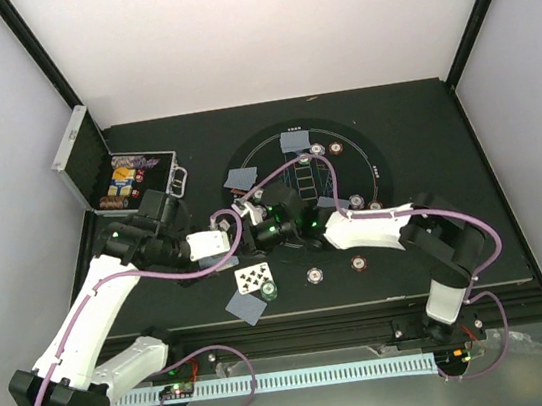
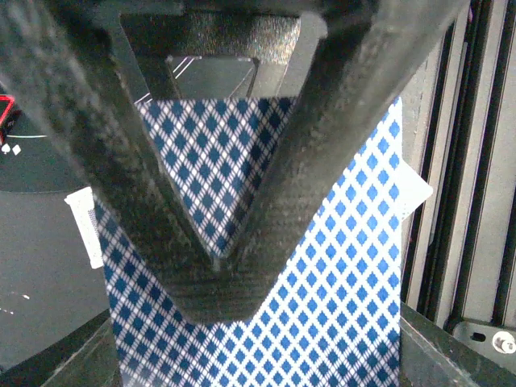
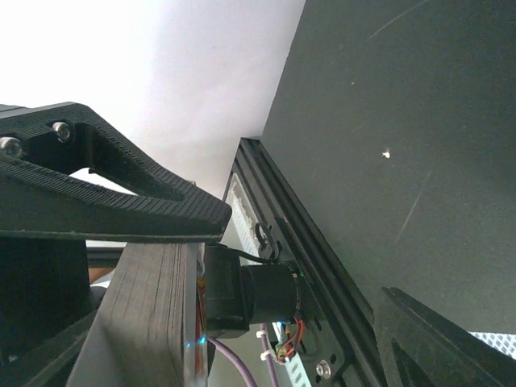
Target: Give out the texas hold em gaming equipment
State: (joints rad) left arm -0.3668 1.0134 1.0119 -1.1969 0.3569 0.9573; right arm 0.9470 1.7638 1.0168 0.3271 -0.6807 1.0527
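Left claw (image 2: 218,278) pinching cards (image 2: 339,314); open case (image 1: 80,151) holds chips (image 1: 115,197).

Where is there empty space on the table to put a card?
The bare table right of the round mat, up to the far edge. Also the far strip behind the mat. Crowded: around the mat's near edge, with chips, a face-up card and both arms.

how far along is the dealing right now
Done: several dealt cards and poker chips already lie on and around the round mat. In hand: the left gripper is shut on a blue-backed card. Left: stored chips sit in the open case.
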